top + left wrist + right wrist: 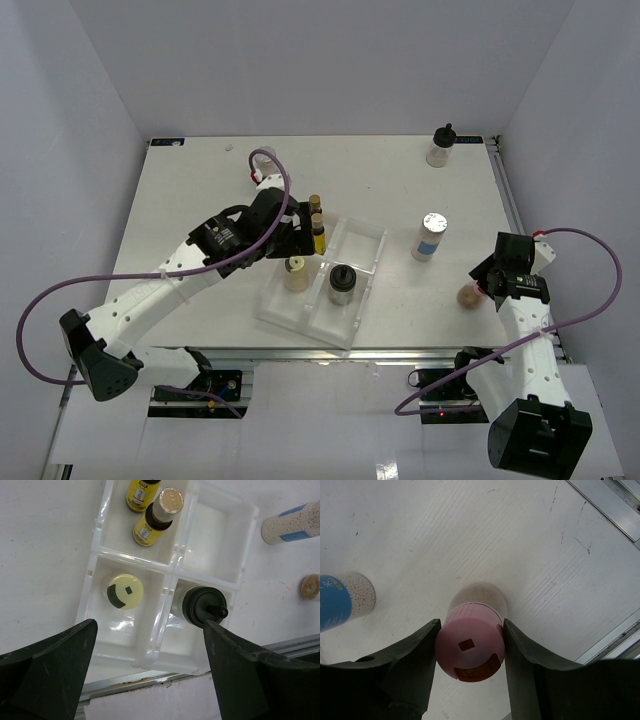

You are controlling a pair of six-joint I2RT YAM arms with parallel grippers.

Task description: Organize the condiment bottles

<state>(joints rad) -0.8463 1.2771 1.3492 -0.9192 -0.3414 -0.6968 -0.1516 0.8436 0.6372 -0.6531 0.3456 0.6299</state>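
My right gripper [471, 629] is shut on the pink-capped bottle [470, 650], a finger pressed to each side of its cap; the bottle stands on the table at the right [467, 294]. My left gripper [150, 650] hangs open above the clear divided tray [170, 570] with nothing between its fingers. In the tray stand two amber yellow-labelled bottles [152, 520] in one far compartment, a yellow-capped bottle [124, 591] near left, and a black-capped jar [202, 606] near right. A blue-labelled jar [430, 236] stands on the table right of the tray.
Another black-capped jar [440, 146] stands at the far right corner. The tray's far right compartment [362, 240] holds nothing. The table's metal edge rail [605, 505] runs close to the right of the pink-capped bottle.
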